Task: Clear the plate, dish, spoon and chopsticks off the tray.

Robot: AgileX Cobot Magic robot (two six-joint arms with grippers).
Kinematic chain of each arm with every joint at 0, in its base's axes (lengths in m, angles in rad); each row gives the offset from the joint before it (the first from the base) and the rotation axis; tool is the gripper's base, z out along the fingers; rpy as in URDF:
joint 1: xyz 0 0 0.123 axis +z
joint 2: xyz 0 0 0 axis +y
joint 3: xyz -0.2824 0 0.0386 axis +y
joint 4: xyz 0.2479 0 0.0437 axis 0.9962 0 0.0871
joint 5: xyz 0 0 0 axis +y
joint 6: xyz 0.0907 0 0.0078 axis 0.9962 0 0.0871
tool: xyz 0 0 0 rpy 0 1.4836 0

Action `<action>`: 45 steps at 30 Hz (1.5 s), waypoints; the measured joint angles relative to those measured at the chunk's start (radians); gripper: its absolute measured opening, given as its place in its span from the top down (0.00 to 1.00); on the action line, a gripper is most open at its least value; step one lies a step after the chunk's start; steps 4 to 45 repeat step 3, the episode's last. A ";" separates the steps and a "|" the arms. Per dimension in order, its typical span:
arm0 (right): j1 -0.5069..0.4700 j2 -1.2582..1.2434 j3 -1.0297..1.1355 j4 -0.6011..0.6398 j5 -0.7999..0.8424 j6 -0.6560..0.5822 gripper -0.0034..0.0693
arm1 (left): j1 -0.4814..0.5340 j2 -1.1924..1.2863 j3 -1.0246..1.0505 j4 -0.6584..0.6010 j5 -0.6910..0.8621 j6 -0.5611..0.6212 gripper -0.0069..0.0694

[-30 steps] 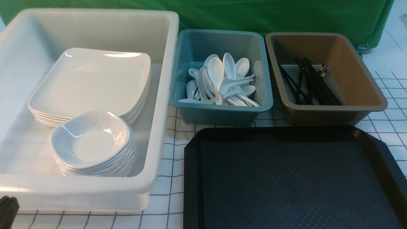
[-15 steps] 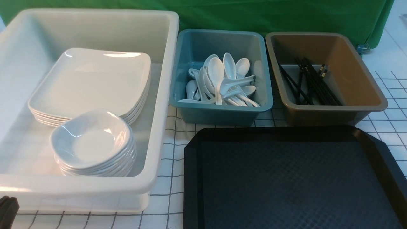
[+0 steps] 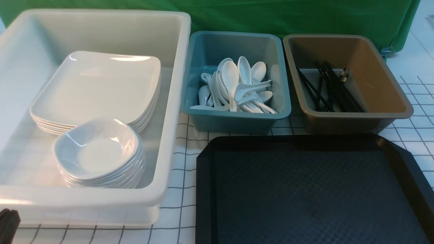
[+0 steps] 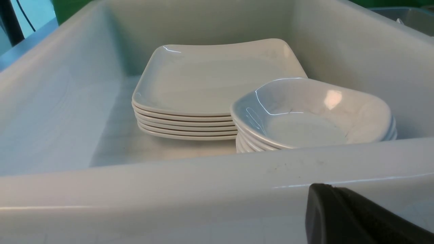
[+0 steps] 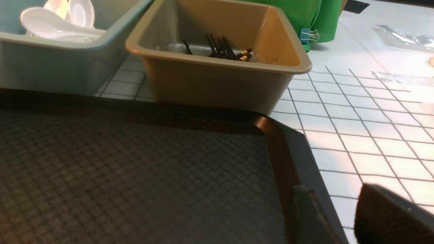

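The black tray (image 3: 305, 189) at the front right has nothing on it. Large white plates (image 3: 98, 84) lie stacked in the white tub (image 3: 173, 101), with a stack of small dishes (image 3: 96, 147) in front of them. White spoons (image 3: 234, 84) are piled in the teal tub (image 3: 237, 117). Black chopsticks (image 3: 334, 88) lie in the brown tub (image 3: 383, 91). My left gripper (image 3: 8, 217) is shut and holds nothing, just outside the white tub's near wall (image 4: 169, 189). My right gripper (image 5: 334, 188) is open at the tray's right rim (image 5: 281, 152), holding nothing.
The three tubs stand in a row behind and left of the tray on a white gridded cloth (image 3: 183, 189). A green drape (image 3: 271, 17) hangs behind them. Clear plastic bags (image 5: 400, 37) lie far off to the right.
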 joint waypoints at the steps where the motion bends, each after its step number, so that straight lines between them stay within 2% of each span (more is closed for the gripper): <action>1: 0.000 0.000 0.000 0.000 0.000 0.000 0.62 | 0.000 0.000 0.000 0.000 0.000 0.000 0.89; 45: 0.000 0.000 0.000 0.000 0.000 0.000 0.62 | 0.000 0.000 0.000 0.000 0.000 0.000 0.89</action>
